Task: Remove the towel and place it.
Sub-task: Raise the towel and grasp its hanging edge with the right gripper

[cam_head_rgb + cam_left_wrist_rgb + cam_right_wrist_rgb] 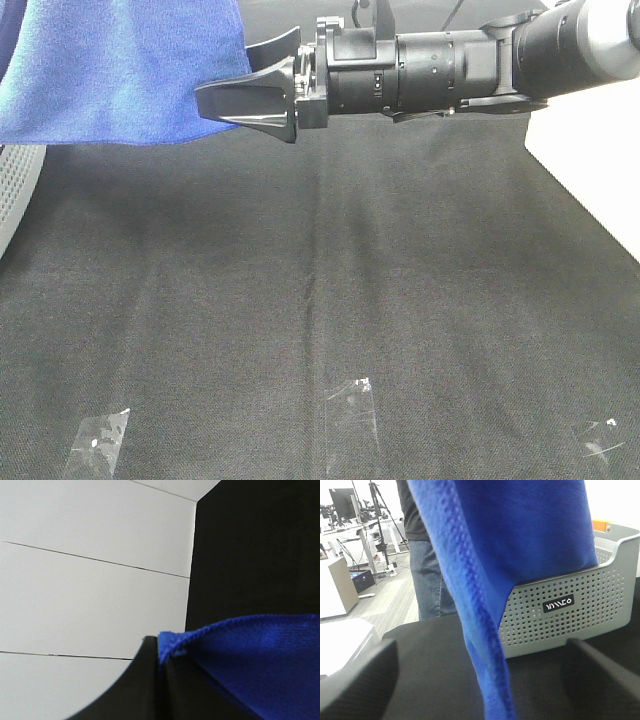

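The royal-blue towel (120, 70) hangs in the air at the far left, above the black table cloth. In the left wrist view my left gripper (160, 647) is shut on the towel's stitched edge (250, 650); this gripper is out of the exterior high view. My right gripper (228, 75) reaches across from the right and is open at the towel's right edge. In the right wrist view the towel (510, 540) hangs between the right gripper's (480, 680) spread fingers (360, 680), touching neither that I can see. The white tag is not visible.
A grey perforated basket (560, 605) stands on the table behind the towel; its edge shows at the left (15, 190). A white surface (590, 170) borders the table on the right. Tape pieces (350, 400) lie near the front. A person in jeans (427, 580) stands beyond the table.
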Robot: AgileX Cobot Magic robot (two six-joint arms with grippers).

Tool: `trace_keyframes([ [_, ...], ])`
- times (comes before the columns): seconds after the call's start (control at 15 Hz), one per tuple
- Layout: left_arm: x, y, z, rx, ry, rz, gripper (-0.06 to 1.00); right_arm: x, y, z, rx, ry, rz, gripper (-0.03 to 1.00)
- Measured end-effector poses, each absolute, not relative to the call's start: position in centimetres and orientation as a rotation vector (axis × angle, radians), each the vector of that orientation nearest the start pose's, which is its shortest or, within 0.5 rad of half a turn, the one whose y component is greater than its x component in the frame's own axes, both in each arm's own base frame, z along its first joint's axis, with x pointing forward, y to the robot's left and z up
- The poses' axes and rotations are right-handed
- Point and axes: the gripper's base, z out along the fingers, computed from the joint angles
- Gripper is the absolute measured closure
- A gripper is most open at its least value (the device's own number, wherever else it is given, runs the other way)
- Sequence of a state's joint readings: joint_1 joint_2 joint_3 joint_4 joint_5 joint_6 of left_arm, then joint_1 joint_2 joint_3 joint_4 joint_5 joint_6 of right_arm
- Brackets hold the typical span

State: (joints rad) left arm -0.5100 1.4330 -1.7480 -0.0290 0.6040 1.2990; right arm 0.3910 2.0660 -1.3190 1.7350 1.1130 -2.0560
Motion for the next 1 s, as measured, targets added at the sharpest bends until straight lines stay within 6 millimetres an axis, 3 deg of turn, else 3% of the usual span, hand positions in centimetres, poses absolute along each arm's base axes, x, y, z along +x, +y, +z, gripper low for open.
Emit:
trace_keyframes([
  [0.33,27.1,-15.4,50.7,1.398,1.139,0.516,0.94,35.3,24.2,20.2,-1.185,1.471,1.231,0.45],
  [0.6,27.3,-15.5,50.5,1.404,1.144,0.514,0.94,34.7,25.5,20.0,-1.209,1.487,1.213,0.56],
  [0.87,27.5,-15.6,50.4,1.408,1.147,0.513,0.94,35.0,25.4,19.8,-1.201,1.512,1.179,0.96],
  [1.0,27.5,-15.6,50.4,1.408,1.147,0.513,0.94,35.0,25.4,19.8,-1.2,1.513,1.178,0.97],
])
